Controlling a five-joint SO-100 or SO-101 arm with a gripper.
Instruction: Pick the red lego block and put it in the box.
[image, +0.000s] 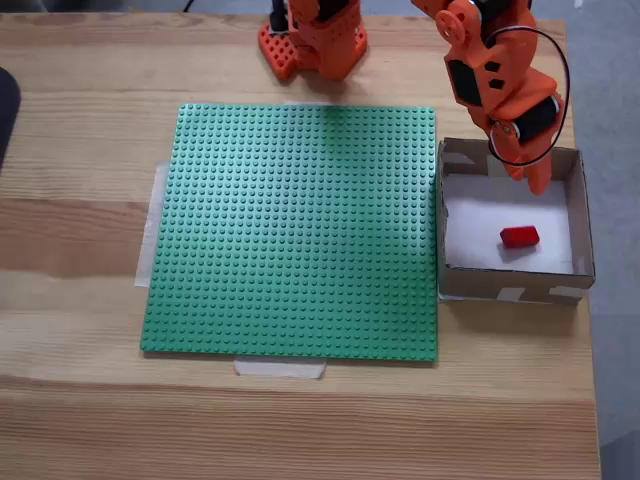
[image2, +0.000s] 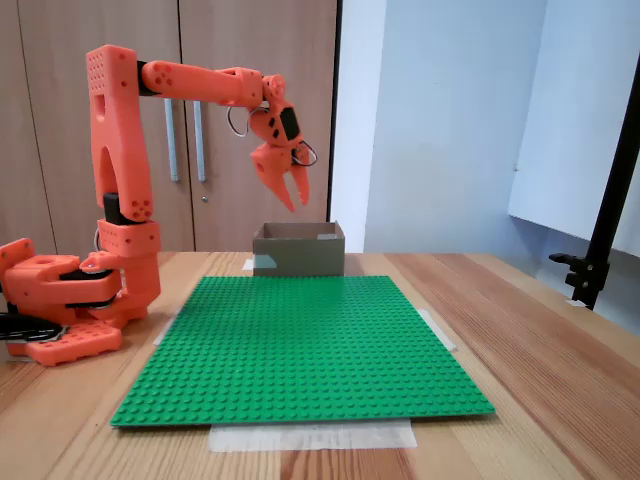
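The red lego block (image: 519, 237) lies on the white bottom of the box (image: 510, 283), a little right of its middle, in a fixed view from above. The orange gripper (image: 530, 178) hangs over the box's far part, apart from the block. From the side, in a fixed view, the gripper (image2: 297, 203) points down above the box (image2: 298, 255), its fingers spread with nothing between them. The box's walls hide the block in that side view.
A large green baseplate (image: 300, 230) is taped to the wooden table, with its right edge against the box. The arm's orange base (image: 315, 40) stands beyond the plate's far edge. The table's right edge (image: 592, 350) runs just past the box.
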